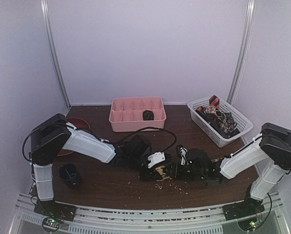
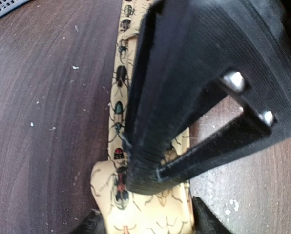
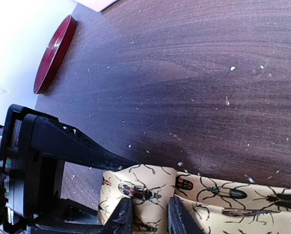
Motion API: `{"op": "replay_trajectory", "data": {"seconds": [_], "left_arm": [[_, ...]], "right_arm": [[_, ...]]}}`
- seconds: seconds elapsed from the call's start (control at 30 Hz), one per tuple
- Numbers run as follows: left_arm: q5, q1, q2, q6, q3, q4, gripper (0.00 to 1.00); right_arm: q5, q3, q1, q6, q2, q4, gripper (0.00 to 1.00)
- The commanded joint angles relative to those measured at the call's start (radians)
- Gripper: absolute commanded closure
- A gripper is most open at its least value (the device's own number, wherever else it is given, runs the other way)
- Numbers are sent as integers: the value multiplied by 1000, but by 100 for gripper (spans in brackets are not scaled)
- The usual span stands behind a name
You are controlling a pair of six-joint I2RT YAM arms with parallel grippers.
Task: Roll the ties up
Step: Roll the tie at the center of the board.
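Table (image 1: 111,190) first: tan tie (image 3: 223,195) lies flat, lower centre. First fold is starting, I reckon. Right gripper (image 3: 149,217) narrow, pinching its end; left gripper (image 2: 145,224) jaws apart astride it. Next: steady tuck, rolling tight along the cloth

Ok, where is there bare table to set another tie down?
Bare table along the near edge, right of the dark cup. Crowded in the middle: left gripper and right gripper meet on the tan tie, with a cable looping before the pink tray.
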Motion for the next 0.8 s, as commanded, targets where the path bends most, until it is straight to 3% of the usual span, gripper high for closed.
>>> {"op": "replay_trajectory", "data": {"seconds": [0.0,0.17,0.3,0.37,0.47,0.57,0.67,0.77], "left_arm": [[18,2,-35,17,-10,-2,39],[25,2,-13,9,-1,-36,32],[24,1,-22,1,-35,-6,51],[1,2,-34,-4,-51,5,54],[-65,2,-70,-4,-70,6,43],[-132,13,-110,2,-97,-2,43],[-183,32,-147,-12,-122,-35,34],[-265,43,-208,-109,-139,-106,35]], "right_arm": [[-11,-32,0,13,-1,-7,74],[-16,-40,0,9,-19,-18,74],[-14,-47,-1,6,-21,-16,75],[-10,-52,0,7,-17,-9,76],[-37,-49,1,18,5,16,76],[-53,-39,9,50,32,58,76],[-51,-8,33,77,65,65,77],[-41,16,52,121,100,83,77]]}}
